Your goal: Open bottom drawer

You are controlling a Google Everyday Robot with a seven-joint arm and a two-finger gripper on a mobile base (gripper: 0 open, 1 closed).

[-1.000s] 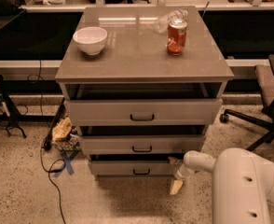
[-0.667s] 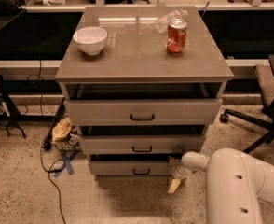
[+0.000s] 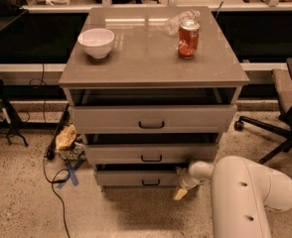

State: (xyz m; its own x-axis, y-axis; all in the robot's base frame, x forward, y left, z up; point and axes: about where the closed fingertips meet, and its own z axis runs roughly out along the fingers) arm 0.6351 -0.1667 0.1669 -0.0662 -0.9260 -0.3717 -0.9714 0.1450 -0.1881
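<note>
The bottom drawer is the lowest and narrowest of three grey-beige fronts on the cabinet, with a small black bar handle. It stands slightly pulled out, with a dark gap above its front. My gripper is low at the drawer's right end, right of the handle and close to the front's right corner. The white arm fills the lower right.
The middle drawer and the top drawer also stand slightly out. A white bowl and a red can sit on the cabinet top. A cable and litter lie on the floor at left, and an office chair stands at right.
The gripper has shifted a little left toward the bottom drawer's right end. The white arm now fills more of the lower right. The drawers look unchanged.
</note>
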